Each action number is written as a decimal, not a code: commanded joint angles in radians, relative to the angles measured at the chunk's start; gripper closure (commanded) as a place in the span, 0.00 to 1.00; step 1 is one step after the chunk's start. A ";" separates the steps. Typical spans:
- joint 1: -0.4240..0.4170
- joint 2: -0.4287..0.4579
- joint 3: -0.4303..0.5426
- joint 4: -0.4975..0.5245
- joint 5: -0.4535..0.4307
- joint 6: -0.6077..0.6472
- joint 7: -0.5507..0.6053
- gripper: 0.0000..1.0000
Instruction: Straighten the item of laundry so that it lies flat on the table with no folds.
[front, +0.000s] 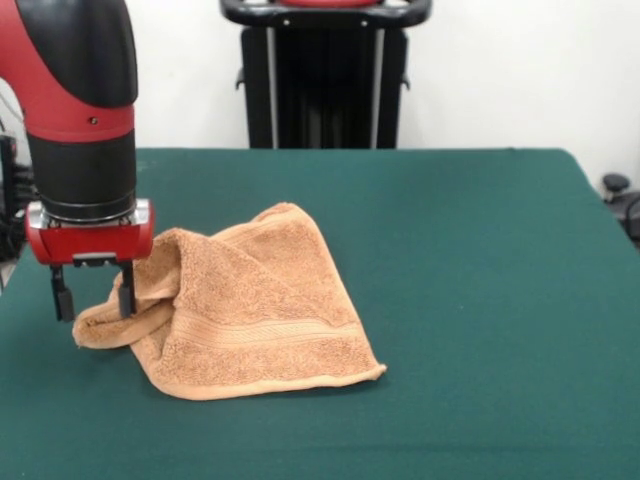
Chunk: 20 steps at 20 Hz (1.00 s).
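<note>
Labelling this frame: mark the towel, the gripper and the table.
orange-tan towel (260, 310), front view, on its ribbed band.
gripper (95, 292), front view, midway between the open fingers.
green table (480, 280), front view, on bare top.

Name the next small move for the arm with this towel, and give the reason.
Probably lower the gripper a little and close on the rolled corner. The towel lies bunched on the table, its left corner curled into a roll right under the open jaws, with a folded flap above the band stripe. Gripping that corner would let the arm pull it out flat.
</note>
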 joint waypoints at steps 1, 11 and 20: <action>0.038 0.070 0.033 0.102 -0.012 -0.040 0.050 0.00; 0.039 0.070 0.030 0.103 -0.008 -0.041 0.053 0.00; 0.038 0.071 0.032 0.105 -0.007 -0.049 0.058 0.00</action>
